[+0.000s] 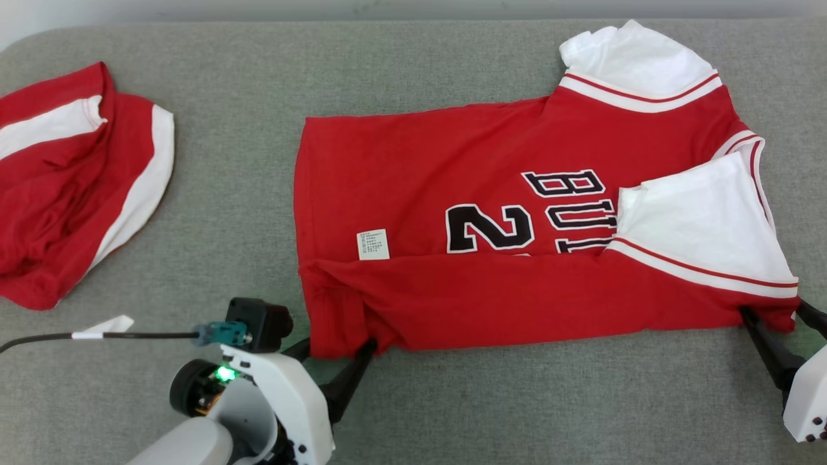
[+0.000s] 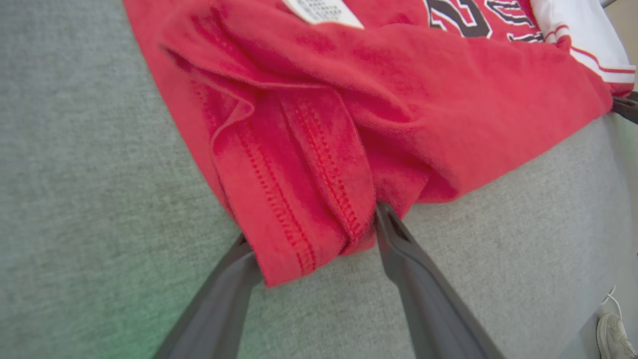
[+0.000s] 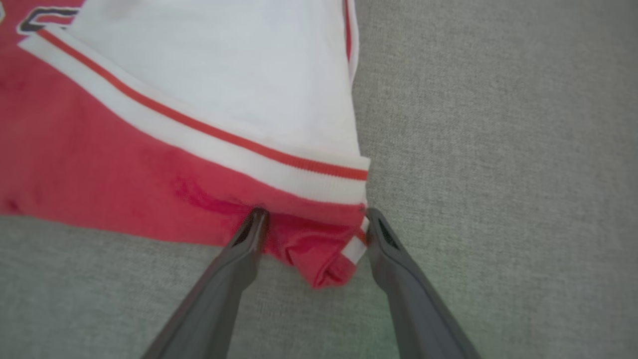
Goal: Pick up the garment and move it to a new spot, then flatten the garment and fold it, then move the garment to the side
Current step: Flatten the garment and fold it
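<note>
The garment (image 1: 491, 258) is spread across the centre and right of the head view, long axis left to right, its 2 lower corners straddled by the released left gripper (image 1: 339, 349) and right gripper (image 1: 772, 310).

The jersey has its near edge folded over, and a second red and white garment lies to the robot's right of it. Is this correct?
Not quite. The second garment lies to the robot's left of the jersey, as the head view shows. The near edge is indeed folded over.
</note>
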Controlling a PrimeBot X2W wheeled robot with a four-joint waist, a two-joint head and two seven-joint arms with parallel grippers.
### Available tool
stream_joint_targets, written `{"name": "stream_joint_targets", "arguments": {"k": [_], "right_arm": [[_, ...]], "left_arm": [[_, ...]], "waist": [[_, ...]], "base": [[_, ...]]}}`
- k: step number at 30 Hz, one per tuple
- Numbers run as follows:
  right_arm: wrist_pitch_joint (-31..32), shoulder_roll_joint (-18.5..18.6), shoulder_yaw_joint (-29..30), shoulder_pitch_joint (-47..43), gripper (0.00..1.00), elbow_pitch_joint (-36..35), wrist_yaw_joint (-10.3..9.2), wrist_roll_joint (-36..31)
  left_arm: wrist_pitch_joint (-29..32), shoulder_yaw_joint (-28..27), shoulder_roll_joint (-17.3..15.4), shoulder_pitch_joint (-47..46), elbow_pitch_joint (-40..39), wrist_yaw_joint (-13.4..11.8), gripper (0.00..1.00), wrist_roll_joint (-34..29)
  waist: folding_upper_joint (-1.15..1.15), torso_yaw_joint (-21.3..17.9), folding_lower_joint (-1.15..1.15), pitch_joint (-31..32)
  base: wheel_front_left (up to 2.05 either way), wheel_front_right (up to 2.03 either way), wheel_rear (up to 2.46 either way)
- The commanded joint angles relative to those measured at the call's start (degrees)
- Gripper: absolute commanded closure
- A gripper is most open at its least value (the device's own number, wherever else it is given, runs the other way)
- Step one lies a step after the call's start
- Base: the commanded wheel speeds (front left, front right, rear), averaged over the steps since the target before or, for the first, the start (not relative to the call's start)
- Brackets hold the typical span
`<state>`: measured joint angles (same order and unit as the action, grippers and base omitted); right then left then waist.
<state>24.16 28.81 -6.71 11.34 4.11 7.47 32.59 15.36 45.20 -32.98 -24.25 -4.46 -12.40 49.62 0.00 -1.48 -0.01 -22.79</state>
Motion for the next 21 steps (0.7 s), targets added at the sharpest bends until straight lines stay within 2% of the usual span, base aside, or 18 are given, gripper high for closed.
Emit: {"name": "stream_joint_targets", "arguments": {"k": [1, 2, 3, 4, 5, 14, 19, 21], "right_arm": [[0.58, -0.38, -0.93, 0.22, 0.00, 0.66, 0.03, 0.93], [0.74, -0.30, -1.55, 0.50, 0.19, 0.91, 0.03, 1.36], [0.70, -0.19, -2.08, 0.80, 0.63, 1.02, 0.05, 1.86], [0.73, -0.04, -2.38, 1.01, 0.96, 1.29, 0.05, 2.50], [0.86, 0.32, -2.86, 1.17, 1.00, 1.40, 0.05, 3.13], [0.41, 2.82, -3.82, 1.09, 1.00, 2.34, -0.02, 10.34], [1.24, 5.41, -3.89, -2.82, 1.00, 0.15, -0.02, 14.70], [1.78, 6.76, -3.50, -5.23, 1.00, -1.34, -0.02, 16.21]], "left_arm": [[0.93, 1.48, 1.34, 0.66, 1.63, 0.26, 0.53, 0.50], [0.92, 1.58, 1.72, 0.41, 2.19, 0.55, 1.00, 0.65], [1.06, 1.80, 1.85, 0.16, 2.66, 0.84, 1.00, 0.69], [1.11, 1.83, 1.84, 0.07, 3.01, 1.09, 1.00, 0.81], [1.06, 1.76, 1.81, -0.05, 3.35, 1.48, 1.00, 0.98], [2.27, -0.42, 0.15, -0.38, 4.98, 4.85, 1.00, 5.32], [3.60, -1.44, -1.83, 2.03, 3.36, 7.15, 1.00, 9.62], [3.82, -1.87, -2.93, 3.66, 2.34, 7.21, 1.00, 11.24]], "waist": [[0.00, -0.09, 0.01, -0.02], [0.00, -0.15, 0.01, -0.03], [0.00, -0.22, 0.01, -0.01], [0.00, -0.29, 0.01, 0.01], [0.00, -0.34, 0.01, 0.06], [0.00, -0.34, 0.01, 2.49], [0.00, -0.64, 0.01, 5.83], [0.00, -1.03, 0.01, 7.30]], "base": [[0.00, 0.00, 0.00], [0.00, 0.00, 0.00], [0.00, 0.00, 0.00], [0.00, 0.00, 0.00], [0.00, 0.00, 0.00], [0.00, 0.00, 0.00], [0.00, 0.00, 0.00], [0.00, 0.00, 0.00]]}}
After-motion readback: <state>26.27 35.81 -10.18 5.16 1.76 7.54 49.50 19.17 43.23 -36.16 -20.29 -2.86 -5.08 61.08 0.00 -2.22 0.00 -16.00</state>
